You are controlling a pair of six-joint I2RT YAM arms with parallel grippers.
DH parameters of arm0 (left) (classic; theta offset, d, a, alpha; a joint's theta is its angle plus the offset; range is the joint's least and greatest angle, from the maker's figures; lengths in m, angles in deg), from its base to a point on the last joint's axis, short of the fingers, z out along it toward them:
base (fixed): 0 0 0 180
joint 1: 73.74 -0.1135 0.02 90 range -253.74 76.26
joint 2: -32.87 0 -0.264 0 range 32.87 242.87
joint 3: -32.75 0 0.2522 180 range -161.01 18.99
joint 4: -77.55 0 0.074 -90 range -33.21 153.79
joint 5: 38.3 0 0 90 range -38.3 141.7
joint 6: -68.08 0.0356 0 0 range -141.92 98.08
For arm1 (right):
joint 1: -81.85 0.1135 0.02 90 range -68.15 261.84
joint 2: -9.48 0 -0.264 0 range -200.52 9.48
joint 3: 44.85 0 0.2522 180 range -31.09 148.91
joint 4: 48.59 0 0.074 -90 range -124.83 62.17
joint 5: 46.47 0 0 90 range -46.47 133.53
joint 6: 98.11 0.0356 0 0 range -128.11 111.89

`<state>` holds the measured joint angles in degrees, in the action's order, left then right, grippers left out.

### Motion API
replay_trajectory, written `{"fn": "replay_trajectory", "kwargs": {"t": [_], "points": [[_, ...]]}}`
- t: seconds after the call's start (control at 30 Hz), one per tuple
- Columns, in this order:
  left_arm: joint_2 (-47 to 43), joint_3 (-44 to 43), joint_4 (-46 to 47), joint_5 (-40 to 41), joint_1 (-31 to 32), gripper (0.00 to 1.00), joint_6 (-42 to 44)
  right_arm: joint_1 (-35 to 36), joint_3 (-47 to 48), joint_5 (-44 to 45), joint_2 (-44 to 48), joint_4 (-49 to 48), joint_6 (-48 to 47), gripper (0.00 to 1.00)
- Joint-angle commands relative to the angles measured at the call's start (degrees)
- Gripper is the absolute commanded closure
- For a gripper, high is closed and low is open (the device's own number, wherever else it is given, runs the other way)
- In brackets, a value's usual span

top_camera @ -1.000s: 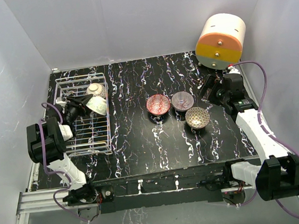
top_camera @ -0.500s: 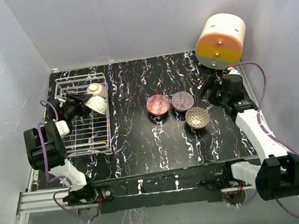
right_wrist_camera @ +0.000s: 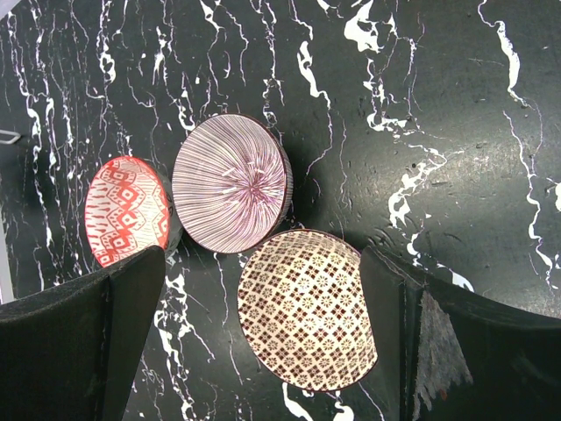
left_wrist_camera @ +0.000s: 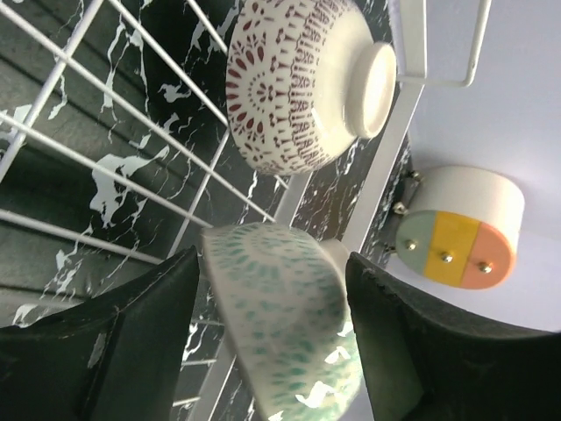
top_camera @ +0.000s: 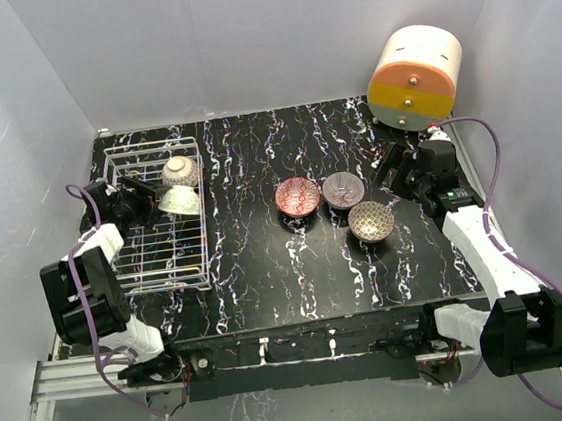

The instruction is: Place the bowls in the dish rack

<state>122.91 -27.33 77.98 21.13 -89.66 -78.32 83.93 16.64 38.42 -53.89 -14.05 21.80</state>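
- Loaded so far: two bowls lie tipped on their sides at the far end of the dish rack [top_camera: 161, 268]. These are the pale green bowl [left_wrist_camera: 280, 333] and, just beyond it, the dark-red-patterned bowl [left_wrist_camera: 298, 83].
- Left jaws: spread, one on each side of the pale green bowl in the wrist view. The top view shows them just short of it, so nothing is pinched.
- To load: the red bowl [right_wrist_camera: 127, 210], purple-striped bowl [right_wrist_camera: 232, 182] and brown-gold bowl [right_wrist_camera: 307, 303] sit mouth-up in a cluster on the surface [top_camera: 267, 272], well apart from the rack.
- Right jaws: spread wide and empty. The brown-gold bowl lies directly ahead, centred between them.
- Governing relation: the cluster lies nearer the right arm [top_camera: 469, 226], with the brown-gold bowl closest. The rack lies on the side of the left arm [top_camera: 99, 245], so the carry probably runs leftward. Round bowls present no long axis.
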Motion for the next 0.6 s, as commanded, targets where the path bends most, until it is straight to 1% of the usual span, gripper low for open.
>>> {"fn": "replay_trajectory", "kwargs": {"t": [0.0,0.3,0.57], "points": [[-4.45,-2.38,-9.37,1.01,0.54,0.34,5.48,-0.32,-0.60,0.22,1.30,-3.07,-0.56,0.02],[-6.22,-3.71,-12.17,2.02,0.54,0.33,7.94,-0.33,-1.14,0.09,1.76,-3.11,-0.47,0.02],[-8.19,-5.92,-18.36,5.51,0.48,0.33,12.40,-0.30,-1.70,-0.23,1.86,-3.46,-0.25,0.02]]}}
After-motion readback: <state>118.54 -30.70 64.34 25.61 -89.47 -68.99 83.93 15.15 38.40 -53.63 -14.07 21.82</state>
